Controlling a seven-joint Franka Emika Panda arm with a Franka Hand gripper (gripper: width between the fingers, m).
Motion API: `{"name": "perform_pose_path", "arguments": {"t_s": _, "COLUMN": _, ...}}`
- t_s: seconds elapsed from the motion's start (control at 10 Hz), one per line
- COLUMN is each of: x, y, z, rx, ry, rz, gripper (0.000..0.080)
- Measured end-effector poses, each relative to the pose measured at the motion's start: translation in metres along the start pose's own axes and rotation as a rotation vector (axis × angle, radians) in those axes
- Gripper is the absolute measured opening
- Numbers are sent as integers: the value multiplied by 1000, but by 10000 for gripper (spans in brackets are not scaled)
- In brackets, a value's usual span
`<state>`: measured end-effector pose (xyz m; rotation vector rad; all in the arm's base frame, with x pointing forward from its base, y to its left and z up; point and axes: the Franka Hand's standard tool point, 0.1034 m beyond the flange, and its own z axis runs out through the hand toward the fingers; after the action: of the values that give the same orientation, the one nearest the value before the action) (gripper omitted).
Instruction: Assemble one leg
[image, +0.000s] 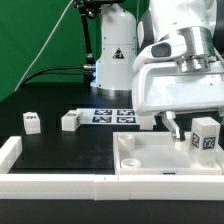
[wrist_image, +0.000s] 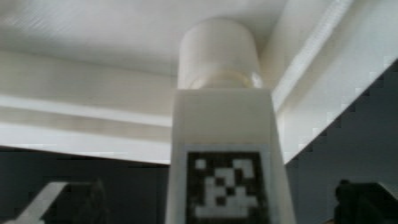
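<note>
A leg (image: 205, 136), a small white block with a black-and-white tag, stands upright at the near right corner of the white panel (image: 150, 158). In the wrist view the leg (wrist_image: 224, 120) fills the middle, its rounded end against the panel (wrist_image: 89, 90). My gripper (image: 190, 133) is open around this leg. In the wrist view my gripper (wrist_image: 210, 205) has dark fingertips (wrist_image: 365, 200) on either side of the leg, with gaps between them and it. Two more legs (image: 32, 120) (image: 70, 120) lie on the black table at the exterior view's left.
The marker board (image: 110, 116) lies behind the panel near the robot's base. A low white wall (image: 50, 184) runs along the table's front and turns up at the left corner (image: 10, 150). A cable lies at the back left.
</note>
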<state>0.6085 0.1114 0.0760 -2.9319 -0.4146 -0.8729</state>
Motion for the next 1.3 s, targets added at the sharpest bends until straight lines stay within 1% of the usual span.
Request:
{"name": "perform_pose_path", "arguments": {"t_s": 0.2, "x": 10, "y": 6, "z": -15, "rx": -4, "ry": -11, "rz": -12, "gripper": 649}}
{"name": "perform_pose_path", "arguments": {"t_s": 0.3, "x": 15, "y": 6, "z": -19, "rx": -3, "ry": -16, "rz": -13, "gripper": 649}}
{"name": "perform_pose_path", "arguments": {"t_s": 0.5, "x": 11, "y": 4, "z": -17, "rx": 6, "ry": -55, "rz": -16, "gripper": 649}}
{"name": "perform_pose_path", "arguments": {"t_s": 0.7, "x": 7, "y": -4, "z": -17, "rx": 39, "ry": -209, "rz": -19, "gripper": 649}}
{"name": "perform_pose_path", "arguments": {"t_s": 0.8, "x": 4, "y": -10, "z": -18, "rx": 60, "ry": -329, "rz": -6, "gripper": 649}}
{"name": "perform_pose_path", "arguments": {"t_s": 0.9, "x": 6, "y": -13, "z": -18, "rx": 71, "ry": -418, "rz": 5, "gripper": 649}}
{"name": "perform_pose_path", "arguments": {"t_s": 1.0, "x": 6, "y": -15, "z": -18, "rx": 79, "ry": -481, "rz": 11, "gripper": 649}}
{"name": "perform_pose_path", "arguments": {"t_s": 1.1, "x": 5, "y": -17, "z": -20, "rx": 97, "ry": -592, "rz": 13, "gripper": 649}}
{"name": "perform_pose_path", "arguments": {"t_s": 1.2, "x": 14, "y": -14, "z": -17, "rx": 102, "ry": -617, "rz": 16, "gripper": 649}}
{"name": "perform_pose_path", "arguments": {"t_s": 1.3, "x": 19, "y": -9, "z": -14, "rx": 94, "ry": -583, "rz": 19, "gripper": 649}}
